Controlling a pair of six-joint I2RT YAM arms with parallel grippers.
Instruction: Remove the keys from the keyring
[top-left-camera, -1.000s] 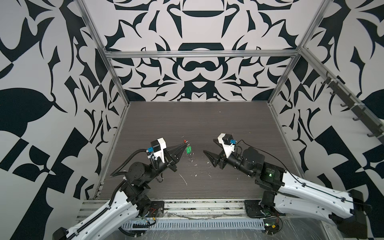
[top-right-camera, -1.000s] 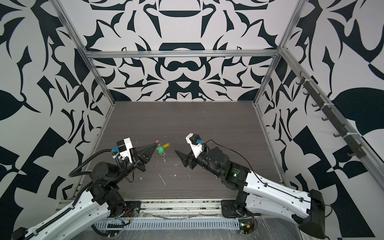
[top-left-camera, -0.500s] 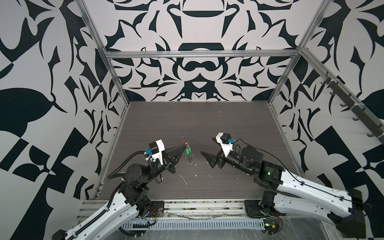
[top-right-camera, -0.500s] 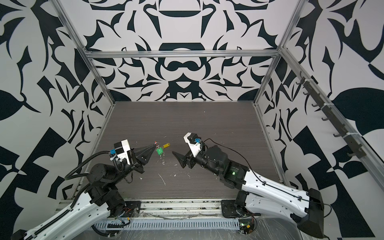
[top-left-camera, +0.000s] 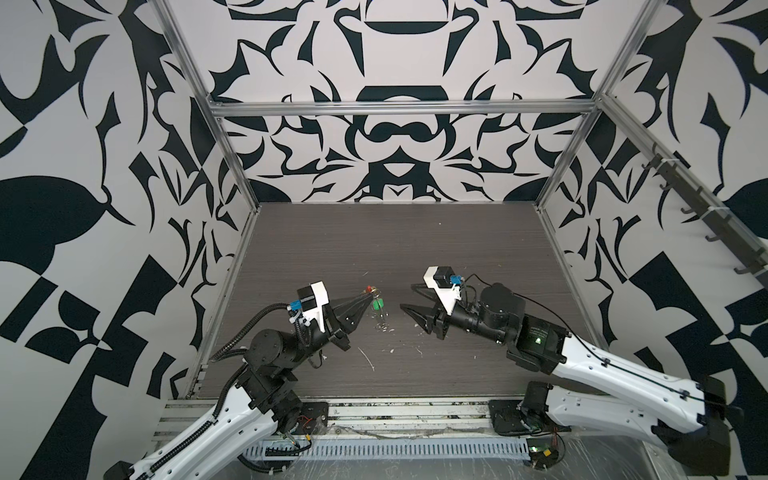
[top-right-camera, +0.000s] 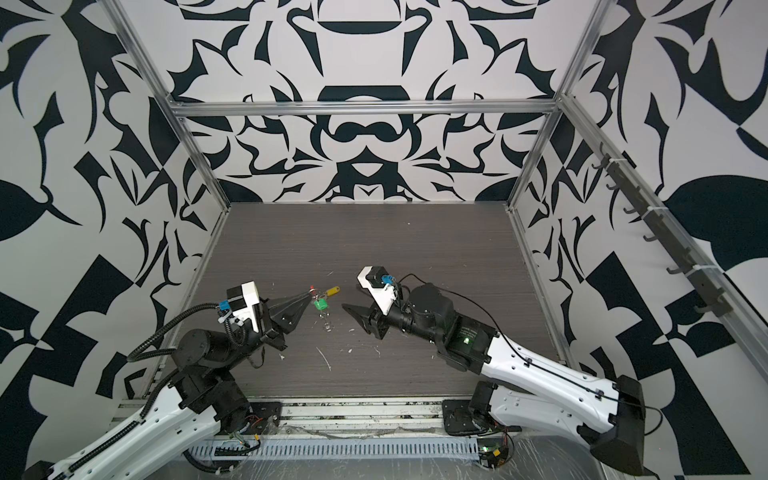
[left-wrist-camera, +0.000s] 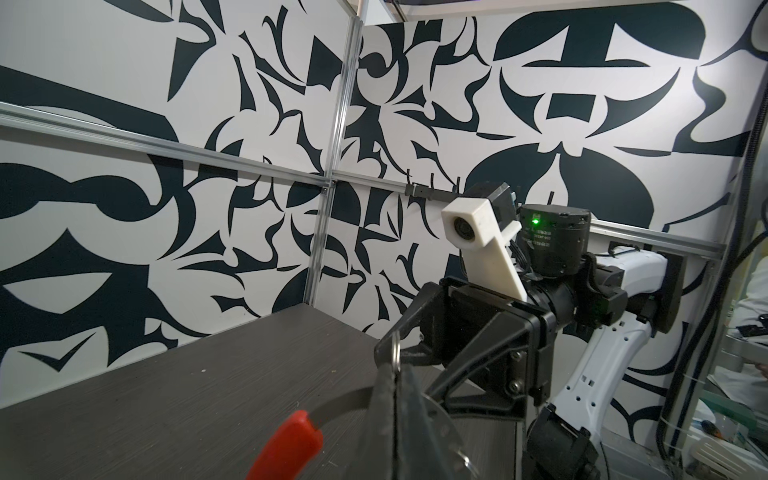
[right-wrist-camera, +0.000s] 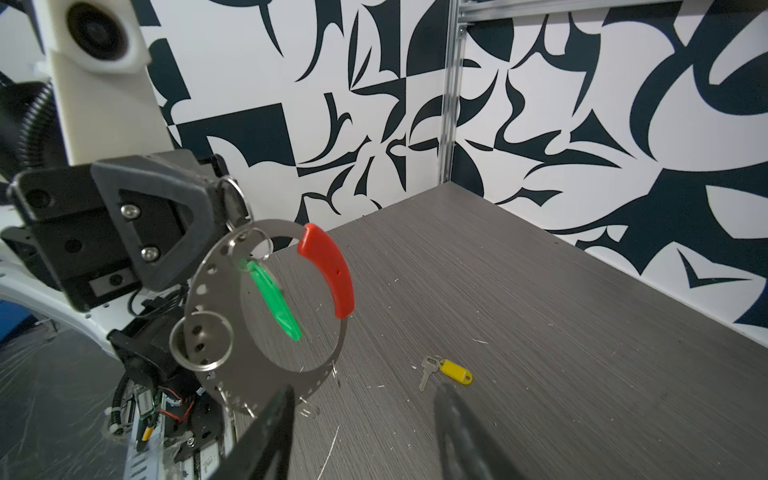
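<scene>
- Right wrist view tells it best: left gripper (right-wrist-camera: 220, 208) is clamped on the keyring (right-wrist-camera: 208, 291), holding it up off the table (right-wrist-camera: 540, 332) near the middle.
- 1 key is off already: the yellow tag (right-wrist-camera: 456, 371) lies flat on the table, just right of the keyring.
- 1 to go: the green tag (right-wrist-camera: 274, 301) dangles inside the loop from its small split ring (right-wrist-camera: 253, 245), beside the red sleeve (right-wrist-camera: 330, 276).
- Facing it, the right gripper (right-wrist-camera: 365, 390) has its jaws apart and holds nothing.
- Best play, I'd say: pinch the green tag's flat body, not the thin ring, then walk it round to the loop's opening, which I cannot make out. A swinging tag could slip the pinch.
</scene>
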